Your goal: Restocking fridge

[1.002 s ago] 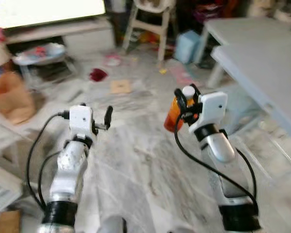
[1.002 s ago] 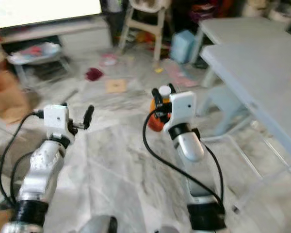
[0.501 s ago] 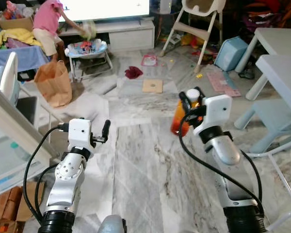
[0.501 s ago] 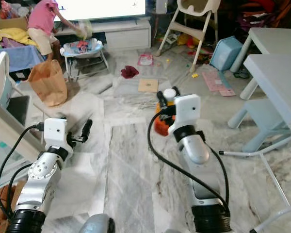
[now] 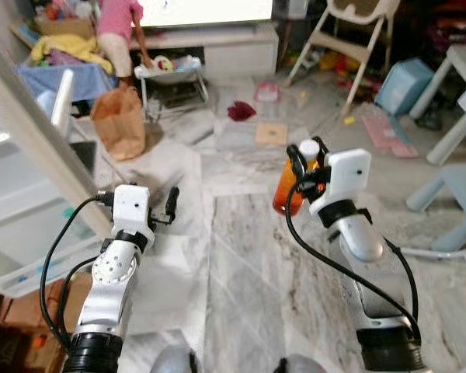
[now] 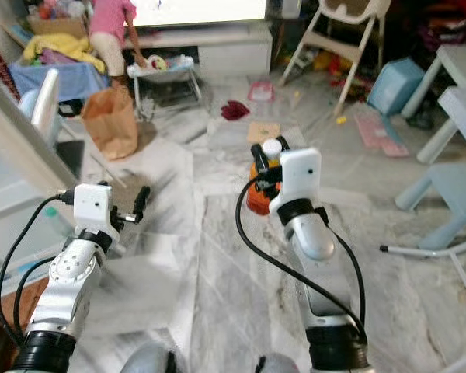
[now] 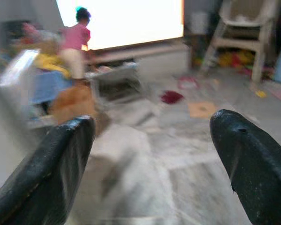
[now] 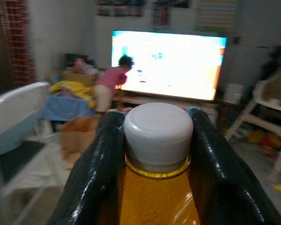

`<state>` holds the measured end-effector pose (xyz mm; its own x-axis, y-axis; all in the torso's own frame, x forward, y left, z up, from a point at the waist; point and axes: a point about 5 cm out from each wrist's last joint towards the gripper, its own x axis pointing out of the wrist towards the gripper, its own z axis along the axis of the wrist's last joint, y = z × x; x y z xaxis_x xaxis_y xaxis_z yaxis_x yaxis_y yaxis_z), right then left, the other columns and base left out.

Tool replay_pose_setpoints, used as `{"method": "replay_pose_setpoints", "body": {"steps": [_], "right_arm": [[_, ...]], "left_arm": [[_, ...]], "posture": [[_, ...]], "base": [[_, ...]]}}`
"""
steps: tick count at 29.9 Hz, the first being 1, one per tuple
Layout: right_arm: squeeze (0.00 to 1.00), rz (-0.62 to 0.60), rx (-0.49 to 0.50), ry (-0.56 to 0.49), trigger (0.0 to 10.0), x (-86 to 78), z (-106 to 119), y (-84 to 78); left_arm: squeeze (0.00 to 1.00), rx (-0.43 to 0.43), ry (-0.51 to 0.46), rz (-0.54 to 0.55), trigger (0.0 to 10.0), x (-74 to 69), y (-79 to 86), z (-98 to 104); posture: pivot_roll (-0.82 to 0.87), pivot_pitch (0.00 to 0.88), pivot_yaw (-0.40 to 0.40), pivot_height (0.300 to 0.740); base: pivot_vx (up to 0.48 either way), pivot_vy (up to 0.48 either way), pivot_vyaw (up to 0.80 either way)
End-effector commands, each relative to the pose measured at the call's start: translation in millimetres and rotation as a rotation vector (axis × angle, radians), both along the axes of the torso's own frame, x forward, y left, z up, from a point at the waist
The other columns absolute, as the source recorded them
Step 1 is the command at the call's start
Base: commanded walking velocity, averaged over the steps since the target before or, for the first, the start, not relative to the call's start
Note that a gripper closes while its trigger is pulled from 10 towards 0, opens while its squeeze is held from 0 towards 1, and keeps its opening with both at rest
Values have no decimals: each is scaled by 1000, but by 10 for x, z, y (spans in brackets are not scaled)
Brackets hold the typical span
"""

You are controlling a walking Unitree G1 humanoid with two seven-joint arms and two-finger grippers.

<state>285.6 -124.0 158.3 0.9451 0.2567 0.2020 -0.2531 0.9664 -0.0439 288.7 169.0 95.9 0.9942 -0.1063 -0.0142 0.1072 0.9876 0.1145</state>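
Camera swung left since a second ago, blur gone: grey tables partly out of frame, open fridge door [image 5: 31,148] now at left, person in pink [image 5: 118,35] and paper bag [image 5: 118,123] in sight

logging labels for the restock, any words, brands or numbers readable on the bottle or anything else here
None can be read.
Orange bottle in the right gripper: white cap, no print or label legible.
Bright screen: glare and blur, no text legible.
Wall posters: too blurred to read.
Brown paper bag: no print visible.
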Motion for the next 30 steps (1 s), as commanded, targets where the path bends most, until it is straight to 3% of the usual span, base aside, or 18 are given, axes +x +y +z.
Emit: {"method": "replay_pose_setpoints", "body": {"steps": [1, 6, 11, 14, 18, 26, 30], "right_arm": [[0, 30, 7, -56, 10000, -2, 122, 72], [0, 31, 7, -58, 10000, 7, 122, 73], [0, 34, 5, -57, 10000, 16, 117, 71], [0, 37, 0, -56, 10000, 17, 108, 78], [0, 41, -2, -55, 10000, 22, 98, 83], [0, 45, -3, -48, 10000, 29, 76, 98], [0, 37, -1, -41, 10000, 34, 56, 95]], "left_arm": [[0, 10, 21, 28, 10000, -30, 56, -51], [0, 10, 10, 21, 10000, -27, 37, -40], [0, 34, -20, 9, 10000, -17, 14, -14], [0, 0, -23, -29, 10000, -22, -20, 1], [0, -40, -12, 11, 10000, 10, -25, 37], [0, -39, -6, -2, 10000, 30, -10, 29], [0, -30, -18, -7, 10000, 31, -9, 48]], "posture": [[-19, 40, -3, 740], [-16, 42, -5, 740], [-16, 38, -6, 740], [-16, 36, -5, 740], [-16, 36, -5, 740], [-13, 29, -5, 740], [-12, 35, -5, 740]], "base": [[0, 480, 794], [0, 480, 794], [0, 0, 788], [0, 0, 794], [0, 0, 789], [0, 0, 790], [0, 270, 169]]}}
